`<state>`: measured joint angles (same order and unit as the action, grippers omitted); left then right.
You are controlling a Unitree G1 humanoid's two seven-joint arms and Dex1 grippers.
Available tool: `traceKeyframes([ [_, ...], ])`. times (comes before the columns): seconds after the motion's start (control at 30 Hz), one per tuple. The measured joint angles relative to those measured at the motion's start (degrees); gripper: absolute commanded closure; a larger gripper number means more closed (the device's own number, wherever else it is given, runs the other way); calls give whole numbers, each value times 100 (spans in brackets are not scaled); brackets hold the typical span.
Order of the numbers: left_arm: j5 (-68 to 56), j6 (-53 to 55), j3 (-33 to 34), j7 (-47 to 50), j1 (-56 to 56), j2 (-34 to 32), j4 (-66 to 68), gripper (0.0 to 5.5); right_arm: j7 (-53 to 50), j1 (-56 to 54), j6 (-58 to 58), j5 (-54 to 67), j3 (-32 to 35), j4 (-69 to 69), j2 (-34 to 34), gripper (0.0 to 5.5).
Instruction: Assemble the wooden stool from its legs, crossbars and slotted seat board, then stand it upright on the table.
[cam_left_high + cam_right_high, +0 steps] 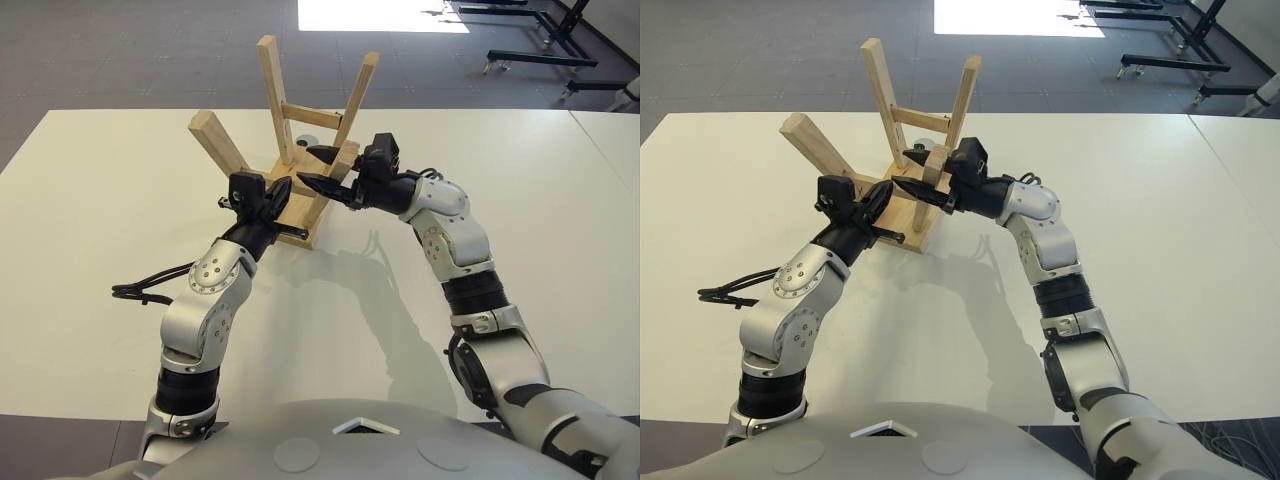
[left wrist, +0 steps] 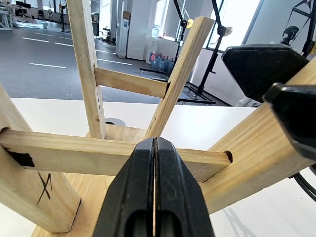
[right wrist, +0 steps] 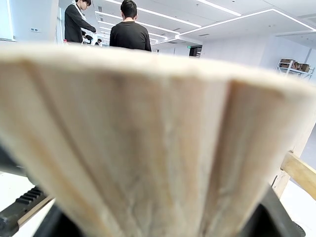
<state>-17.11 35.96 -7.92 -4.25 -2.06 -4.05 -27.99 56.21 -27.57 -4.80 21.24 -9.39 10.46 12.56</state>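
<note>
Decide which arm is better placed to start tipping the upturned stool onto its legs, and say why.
Right, probably. The right gripper has its fingers clamped on one leg of the stool, so it could lever it. The left gripper is shut on nothing, by a crossbar.

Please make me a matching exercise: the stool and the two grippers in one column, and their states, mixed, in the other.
1. stool
2. left gripper
3. right gripper

a. clamped on a stool leg
b. seat down on the table, legs up
c. fingers shut together, near a crossbar

Pairs: 1-b, 2-c, 3-a.
</note>
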Motion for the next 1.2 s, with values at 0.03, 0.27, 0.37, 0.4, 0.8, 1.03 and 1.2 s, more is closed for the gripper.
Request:
traceKeyframes([
  [0.03, -11, 43, 19, 0, -19, -1, -29, 548, -14, -1, -6, 1, -4, -4, 0, 345],
  [0.27, -121, 534, 390, 49, -198, -9, -233, 548, -35, -26, -23, 6, -27, -13, 2, 345],
  [0.37, -291, 730, 905, 108, -661, -106, -471, 548, -32, -28, -23, 16, -28, -32, 8, 345],
  [0.4, -377, 776, 1043, 123, -818, -120, -563, 548, -32, -28, -23, 16, -28, -30, 8, 345],
  [0.8, -479, 957, 896, 195, -628, -105, -424, 548, -57, -56, -55, 16, -81, 7, 8, 345],
  [1.03, -151, -72, 549, -32, -4, -102, 76, 548, -111, -72, -136, 14, -132, -25, 36, 345],
  [1.2, -212, 5, 638, -49, -35, -112, 23, 548, -115, -75, -142, 17, -133, -16, 41, 345],
])
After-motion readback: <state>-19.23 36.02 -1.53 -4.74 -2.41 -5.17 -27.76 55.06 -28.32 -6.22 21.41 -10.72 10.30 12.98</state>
